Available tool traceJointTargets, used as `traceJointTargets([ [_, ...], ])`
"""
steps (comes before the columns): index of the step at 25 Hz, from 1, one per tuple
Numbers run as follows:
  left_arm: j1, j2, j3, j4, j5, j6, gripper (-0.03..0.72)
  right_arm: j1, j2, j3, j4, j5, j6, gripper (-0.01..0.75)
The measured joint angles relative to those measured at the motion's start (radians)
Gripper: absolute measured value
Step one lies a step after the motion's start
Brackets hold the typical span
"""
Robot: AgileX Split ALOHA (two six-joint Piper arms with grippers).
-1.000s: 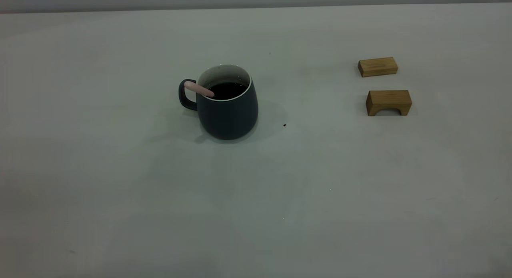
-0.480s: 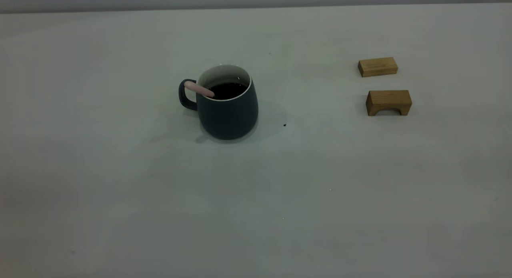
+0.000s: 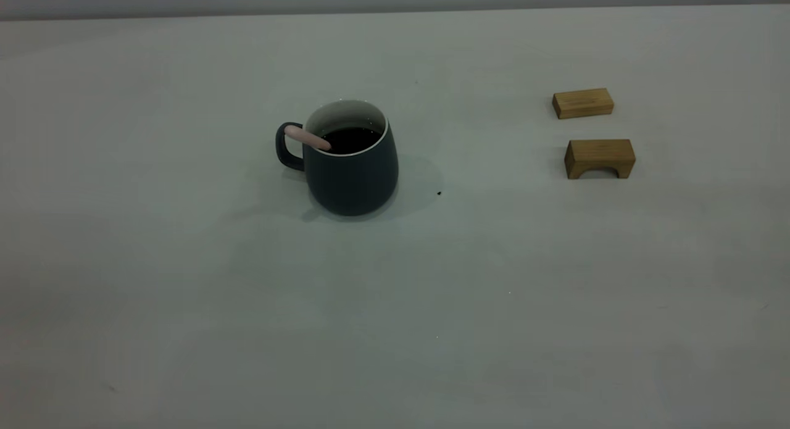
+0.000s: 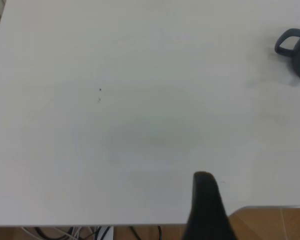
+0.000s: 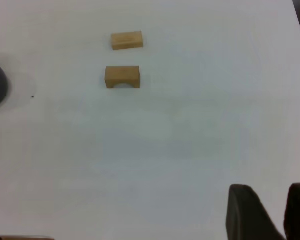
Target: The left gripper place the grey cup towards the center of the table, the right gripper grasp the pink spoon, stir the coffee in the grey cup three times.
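Unmoved grey cup [image 3: 350, 170] (open table [image 3: 494, 305] around)

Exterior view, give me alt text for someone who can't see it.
A grey cup of dark coffee stands on a pale table, left of centre, its handle to the view's left. A pink spoon leans in it, handle out over the rim on the handle side. Two tan wooden blocks, one arched, sit apart at the right; no gripper shows.

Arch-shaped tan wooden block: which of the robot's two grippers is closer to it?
Right, probably. The right gripper looks across the table straight at the arch-shaped tan wooden block. The left gripper hangs by a table edge, its camera catching only the dark grey cup, no block.
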Motion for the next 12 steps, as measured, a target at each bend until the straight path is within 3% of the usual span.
traceJointTargets([
  [12, 0.0, 0.0, 0.0, 0.0, 0.0, 0.0, 0.586, 0.0, -0.003, 0.0, 0.005, -0.003, -0.014, 0.237],
])
